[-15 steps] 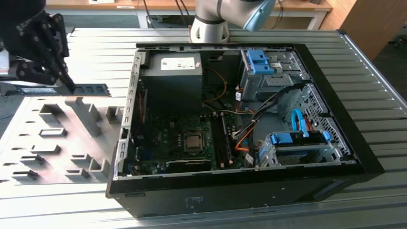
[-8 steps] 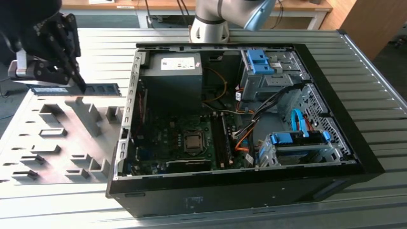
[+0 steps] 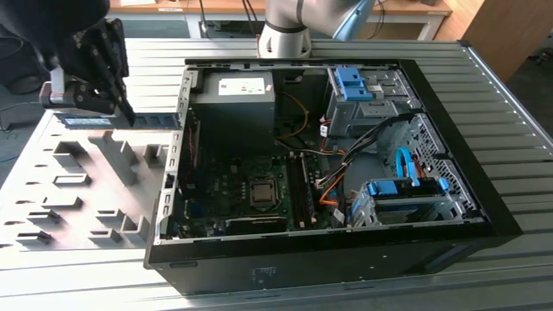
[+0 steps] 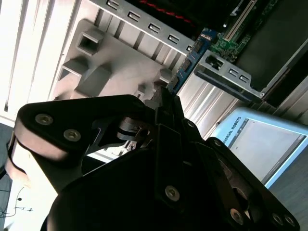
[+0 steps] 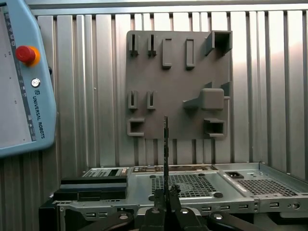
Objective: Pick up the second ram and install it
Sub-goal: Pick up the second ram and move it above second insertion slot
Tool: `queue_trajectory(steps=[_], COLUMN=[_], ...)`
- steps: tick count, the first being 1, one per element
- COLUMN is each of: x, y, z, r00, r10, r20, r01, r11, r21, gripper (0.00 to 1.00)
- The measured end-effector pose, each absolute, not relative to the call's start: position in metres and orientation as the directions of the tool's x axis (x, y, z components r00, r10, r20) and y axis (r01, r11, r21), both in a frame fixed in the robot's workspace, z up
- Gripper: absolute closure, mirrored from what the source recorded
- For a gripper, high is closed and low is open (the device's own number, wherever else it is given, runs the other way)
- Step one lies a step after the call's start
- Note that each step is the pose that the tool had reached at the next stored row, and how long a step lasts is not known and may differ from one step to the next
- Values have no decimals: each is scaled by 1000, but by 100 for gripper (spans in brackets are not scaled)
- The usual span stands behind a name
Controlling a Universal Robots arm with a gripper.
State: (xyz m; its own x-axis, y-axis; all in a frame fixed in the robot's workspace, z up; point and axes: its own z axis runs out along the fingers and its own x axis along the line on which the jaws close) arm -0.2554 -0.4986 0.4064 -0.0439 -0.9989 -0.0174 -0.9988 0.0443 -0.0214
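One slim blue memory stick, the second ram [image 3: 160, 119], is clamped edgewise between the fingers of the black gripper [image 3: 121, 111], above the grey plastic fixture plate [image 3: 87, 194]. Its long axis points toward the uncovered black computer case [image 3: 458, 162]. The long black motherboard slots [image 3: 299, 188] lie to the exterior view's right, beyond the metal side wall [image 3: 177, 162], and run crosswise to the stick.

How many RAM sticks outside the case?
1: the second ram, gripped in the end effector above the grey fixture plate, on the exterior view's left of the case. Others may sit hidden in the motherboard slots.
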Motion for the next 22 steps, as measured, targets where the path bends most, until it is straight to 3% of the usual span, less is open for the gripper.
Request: queue_trajectory(steps=[22], x=[-205], y=[-499], z=[406], r00=[-44], r10=[-999], r20=[-17], r01=[-999], r11=[44], r21=[-21], gripper=[86])
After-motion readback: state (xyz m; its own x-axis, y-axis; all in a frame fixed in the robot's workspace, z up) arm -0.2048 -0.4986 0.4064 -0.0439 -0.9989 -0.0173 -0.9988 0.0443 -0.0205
